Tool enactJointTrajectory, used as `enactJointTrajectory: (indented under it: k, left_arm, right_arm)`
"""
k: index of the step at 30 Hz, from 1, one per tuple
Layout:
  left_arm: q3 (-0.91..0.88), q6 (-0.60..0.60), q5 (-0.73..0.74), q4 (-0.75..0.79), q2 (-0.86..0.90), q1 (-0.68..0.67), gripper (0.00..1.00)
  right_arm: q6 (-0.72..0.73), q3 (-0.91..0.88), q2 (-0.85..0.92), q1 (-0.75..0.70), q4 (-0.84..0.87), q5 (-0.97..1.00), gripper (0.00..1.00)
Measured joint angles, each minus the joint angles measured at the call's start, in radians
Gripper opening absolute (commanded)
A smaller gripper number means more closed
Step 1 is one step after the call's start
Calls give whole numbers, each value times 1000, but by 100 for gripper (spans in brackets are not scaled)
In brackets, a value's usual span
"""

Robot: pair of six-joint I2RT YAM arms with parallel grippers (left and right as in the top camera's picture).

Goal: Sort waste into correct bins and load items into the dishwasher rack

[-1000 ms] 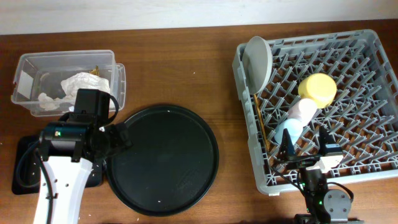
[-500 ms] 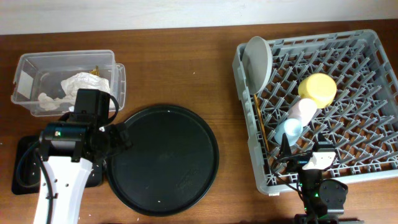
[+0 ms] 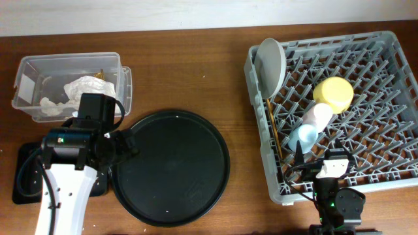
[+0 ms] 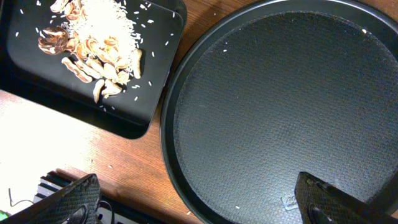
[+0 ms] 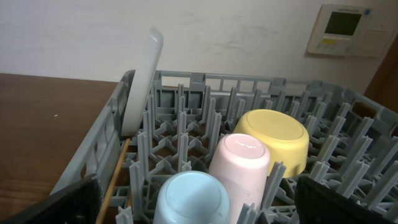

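My left claw [image 4: 196, 183] is spread wide and empty, hovering over the edge of the round black tray [image 4: 280, 106]. Just beside it, the flat black tray [image 4: 62, 93] holds the food scraps [image 4: 93, 46] and scattered rice. The napkin [image 3: 81, 88] lies in the clear box [image 3: 26, 68].

My right claw [image 5: 198, 186] is spread and empty too, at the near edge of the rack [image 3: 385, 130]. In the rack, the plate [image 3: 271, 62] stands on edge in a corner and the chopsticks [image 3: 275, 130] lie along the wall below it. The yellow bowl [image 3: 333, 93], pink bowl [image 3: 318, 116] and blue bowl [image 3: 303, 137] sit tilted in a close row.
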Motion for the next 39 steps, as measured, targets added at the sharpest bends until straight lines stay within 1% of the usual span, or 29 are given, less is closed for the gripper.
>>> enactJointTrajectory:
  k: [9, 15, 20, 39]
  left_arm:
    - [0, 0, 0, 0, 0, 0, 99]
    - [0, 0, 0, 0, 0, 0, 99]
    - [0, 0, 0, 0, 0, 0, 99]
    - [0, 0, 0, 0, 0, 0, 99]
  right_arm:
    - [-3, 0, 0, 63, 0, 4, 99]
    - [-3, 0, 0, 63, 0, 4, 99]
    - [-2, 0, 0, 31, 0, 7, 99]
    - [-3, 0, 0, 31, 0, 8, 99]
